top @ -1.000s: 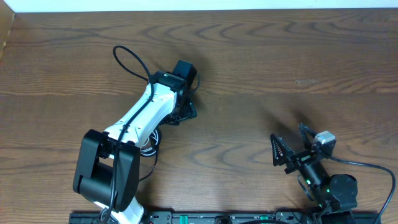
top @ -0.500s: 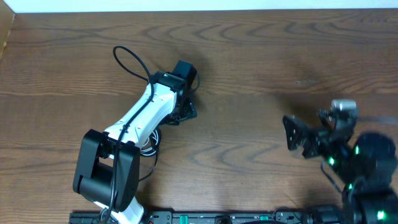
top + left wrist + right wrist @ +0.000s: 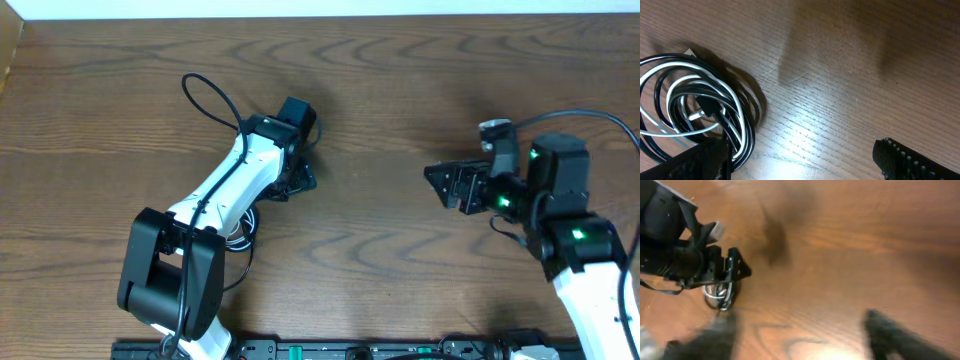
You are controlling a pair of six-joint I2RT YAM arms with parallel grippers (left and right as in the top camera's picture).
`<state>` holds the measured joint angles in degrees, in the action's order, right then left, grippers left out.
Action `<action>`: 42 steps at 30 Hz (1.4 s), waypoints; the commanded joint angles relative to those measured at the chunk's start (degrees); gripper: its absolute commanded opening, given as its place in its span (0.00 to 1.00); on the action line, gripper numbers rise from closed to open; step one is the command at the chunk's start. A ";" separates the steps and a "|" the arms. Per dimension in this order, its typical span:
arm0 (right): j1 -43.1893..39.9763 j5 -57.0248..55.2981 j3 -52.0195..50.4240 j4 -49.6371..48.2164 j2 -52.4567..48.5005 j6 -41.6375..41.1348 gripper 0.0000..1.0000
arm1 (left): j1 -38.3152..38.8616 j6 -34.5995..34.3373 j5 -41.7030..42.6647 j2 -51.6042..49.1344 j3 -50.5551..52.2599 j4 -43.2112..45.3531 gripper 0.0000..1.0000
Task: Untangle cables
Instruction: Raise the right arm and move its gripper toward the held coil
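The cables (image 3: 690, 112) are a coil of black and white cords lying on the wooden table, at the left of the left wrist view. From overhead the cables (image 3: 243, 222) are mostly hidden under the white left arm. My left gripper (image 3: 800, 161) is open over bare wood, its left finger (image 3: 700, 160) right beside the coil. Overhead, the left gripper (image 3: 296, 176) points down near the table's middle. My right gripper (image 3: 447, 186) hovers at the right, pointing left, open and empty. The right gripper (image 3: 797, 336) is blurred in its wrist view; the cables (image 3: 719, 297) show far off.
A thick black wire loop (image 3: 205, 95) arches off the left arm toward the back left. Another wire (image 3: 600, 115) curves over the right arm. The table's far edge (image 3: 320, 14) runs along the top.
The right arm has lifted from the front right corner and swung back and left toward the table's middle. The left arm and the coil have not moved.
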<state>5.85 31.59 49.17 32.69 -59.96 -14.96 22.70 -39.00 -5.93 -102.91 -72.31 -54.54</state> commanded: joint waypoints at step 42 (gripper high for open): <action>19.69 -4.72 0.76 -14.82 -33.66 -15.96 0.65 | -0.24 -0.55 -0.33 -0.72 0.20 -0.20 0.98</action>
<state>25.47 27.79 49.19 18.48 -91.96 -26.30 22.70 -39.00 -5.93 -102.91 -72.31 -54.57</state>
